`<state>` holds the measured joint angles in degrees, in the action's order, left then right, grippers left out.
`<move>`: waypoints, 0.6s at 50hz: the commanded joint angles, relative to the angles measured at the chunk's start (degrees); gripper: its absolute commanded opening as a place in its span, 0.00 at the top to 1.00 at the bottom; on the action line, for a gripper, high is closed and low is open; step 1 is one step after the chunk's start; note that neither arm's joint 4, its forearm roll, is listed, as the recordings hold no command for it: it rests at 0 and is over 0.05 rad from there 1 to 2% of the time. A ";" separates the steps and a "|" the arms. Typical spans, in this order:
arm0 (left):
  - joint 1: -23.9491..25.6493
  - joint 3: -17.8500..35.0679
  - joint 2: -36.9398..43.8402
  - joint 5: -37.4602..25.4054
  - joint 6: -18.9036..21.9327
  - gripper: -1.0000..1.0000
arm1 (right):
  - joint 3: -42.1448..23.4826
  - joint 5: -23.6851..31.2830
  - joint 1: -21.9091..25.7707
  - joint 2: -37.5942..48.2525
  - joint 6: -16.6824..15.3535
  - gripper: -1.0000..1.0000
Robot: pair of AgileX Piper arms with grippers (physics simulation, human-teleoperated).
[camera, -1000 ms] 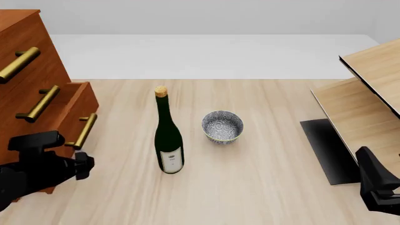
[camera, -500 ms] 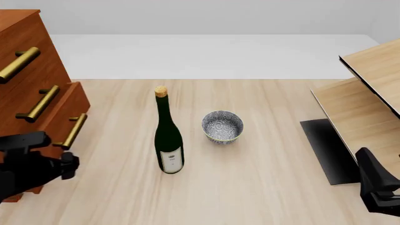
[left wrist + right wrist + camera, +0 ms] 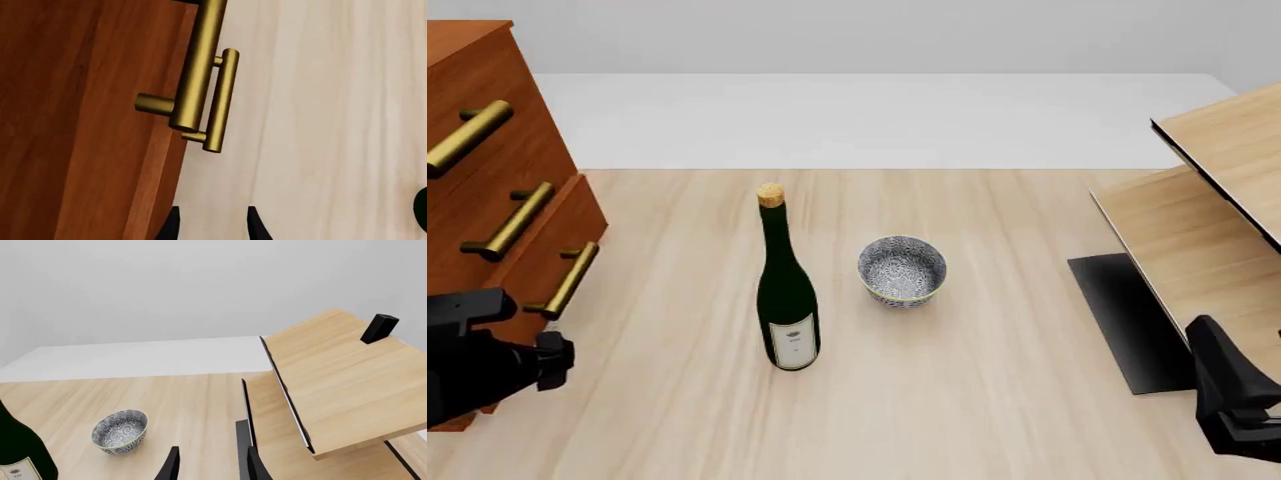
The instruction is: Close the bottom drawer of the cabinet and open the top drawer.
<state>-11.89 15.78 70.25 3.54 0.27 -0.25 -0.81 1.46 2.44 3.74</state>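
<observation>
Lower left of the frame: my left tool (image 3: 545, 362), fingers apart, sits just beside the bottom drawer (image 3: 550, 250) of the cabinet (image 3: 487, 150), gripping nothing. That drawer's front still sticks out a little past the others. The top drawer (image 3: 461, 95) sits at the upper left, shut. Lower right: my right tool (image 3: 208, 465), fingers apart, empty. Mid-desk (image 3: 988, 400): a bottle (image 3: 785, 290) beside a bowl (image 3: 901, 270).

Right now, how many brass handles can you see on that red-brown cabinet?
3, stacked on the cabinet front at the left: the top drawer handle highest, the middle handle below it, the bottom drawer handle lowest, near the left gripper.
</observation>
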 commanded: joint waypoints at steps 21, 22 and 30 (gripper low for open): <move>-2.43 0.77 -1.03 -1.25 2.63 0.00 | -0.06 -0.30 0.01 0.37 0.19 0.00; -2.30 0.86 -1.32 -1.46 2.69 0.00 | -0.06 -0.31 0.01 0.38 0.19 0.00; -1.45 1.01 -0.98 -1.52 2.00 0.00 | -0.08 -0.41 -0.02 0.49 0.31 0.00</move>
<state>-14.07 16.51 69.22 2.36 2.68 -0.31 -1.03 1.49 2.73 3.94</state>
